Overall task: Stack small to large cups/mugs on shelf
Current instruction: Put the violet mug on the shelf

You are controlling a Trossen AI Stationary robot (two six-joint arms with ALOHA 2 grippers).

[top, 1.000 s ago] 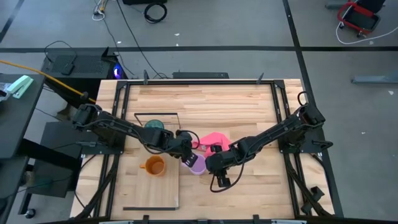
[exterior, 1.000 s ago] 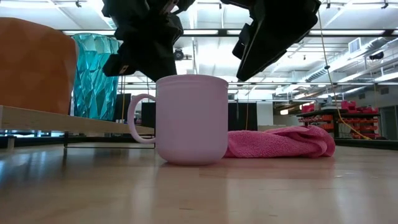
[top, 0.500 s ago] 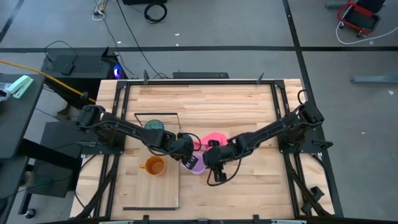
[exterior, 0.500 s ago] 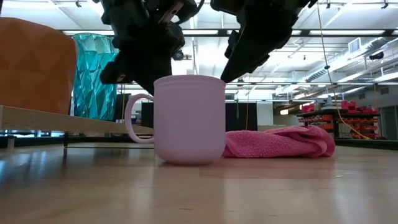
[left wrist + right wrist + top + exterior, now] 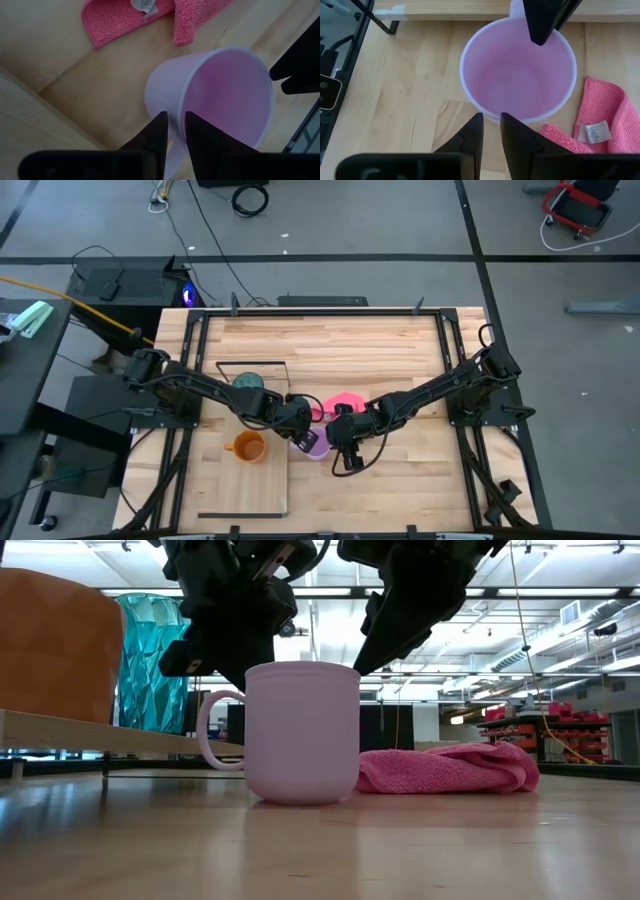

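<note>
Looking down on the counter (image 5: 350,340), we see the lilac mug (image 5: 317,445) upright near its middle, just beside the shelf (image 5: 245,480). Our left claw (image 5: 173,131) pinches the mug's rim by the handle, fingers nearly together. Our right claw (image 5: 491,131) is part open at the opposite rim. The pink cloth (image 5: 445,769) lies beside the mug. The orange mug (image 5: 247,447) and teal tumbler (image 5: 247,382) stand on the shelf.
</note>
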